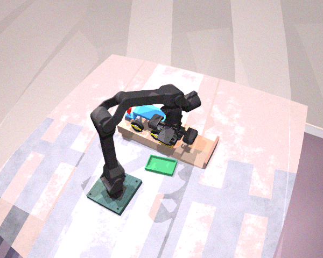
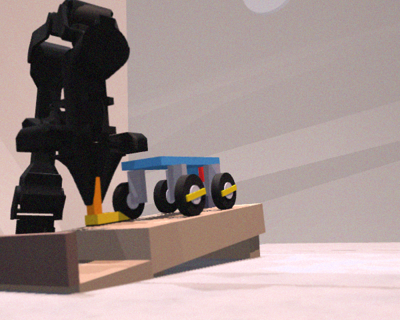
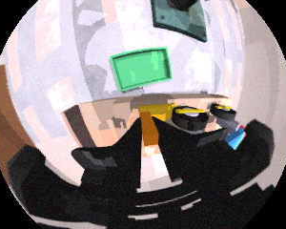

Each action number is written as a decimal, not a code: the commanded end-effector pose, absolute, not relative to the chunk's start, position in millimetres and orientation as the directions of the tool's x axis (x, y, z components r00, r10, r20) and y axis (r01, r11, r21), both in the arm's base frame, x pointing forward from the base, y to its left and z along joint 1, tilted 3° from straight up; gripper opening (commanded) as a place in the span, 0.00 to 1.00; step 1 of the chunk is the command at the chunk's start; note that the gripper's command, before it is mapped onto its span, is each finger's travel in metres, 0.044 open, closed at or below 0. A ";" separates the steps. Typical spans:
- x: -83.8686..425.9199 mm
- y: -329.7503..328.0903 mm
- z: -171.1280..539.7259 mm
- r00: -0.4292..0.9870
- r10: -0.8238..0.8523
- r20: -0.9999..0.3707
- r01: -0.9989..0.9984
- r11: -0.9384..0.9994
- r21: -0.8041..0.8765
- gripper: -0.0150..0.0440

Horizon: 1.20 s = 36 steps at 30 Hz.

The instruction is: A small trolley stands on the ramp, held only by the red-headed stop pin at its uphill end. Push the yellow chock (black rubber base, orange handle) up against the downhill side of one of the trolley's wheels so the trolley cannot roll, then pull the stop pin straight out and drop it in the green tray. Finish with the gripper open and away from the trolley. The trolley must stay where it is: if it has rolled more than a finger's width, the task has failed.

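The yellow chock [image 2: 105, 218] [image 3: 157, 111] sits on the ramp [image 1: 145, 140] [image 2: 200, 229], its thin end at the downhill side of a trolley wheel [image 2: 119, 199] [image 3: 190, 123]. They look touching in the exterior view. My gripper [image 2: 95, 202] [image 3: 146, 120] points down and is shut on the chock's orange handle. The blue trolley [image 1: 146, 110] [image 2: 190, 161] [image 3: 235, 138] stands on its wheels uphill of the chock. The red-headed stop pin [image 1: 129, 110] [image 2: 201, 173] is at its uphill end; its lower part is hidden. The green tray [image 1: 159, 172] [image 3: 115, 72] looks empty.
The ramp has an end board [image 1: 211, 152] [image 2: 31, 260] at its low end. The tray lies on the table between the ramp and the arm's dark green base plate [image 1: 100, 200] [image 3: 193, 29]. The arm reaches over the near side of the ramp, close to the trolley's deck.
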<state>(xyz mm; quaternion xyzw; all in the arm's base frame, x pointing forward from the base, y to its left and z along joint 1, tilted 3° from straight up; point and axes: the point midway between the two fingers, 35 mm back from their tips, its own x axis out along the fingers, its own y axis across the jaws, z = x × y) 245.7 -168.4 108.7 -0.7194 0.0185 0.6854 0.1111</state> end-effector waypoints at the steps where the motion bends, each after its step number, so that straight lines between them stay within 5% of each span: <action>1: 246.7 -163.0 110.0 0.064 0.131 -0.989 -0.177 -0.974 -0.140 0.25; 13: 245.7 -167.2 109.1 0.059 0.120 -0.991 -0.181 -0.975 -0.128 0.25; 21: 245.7 -167.2 109.1 0.059 0.120 -0.991 -0.181 -0.975 -0.128 0.58; 36: 240.9 -174.3 151.9 0.063 0.130 -0.990 -0.177 -0.974 -0.139 0.58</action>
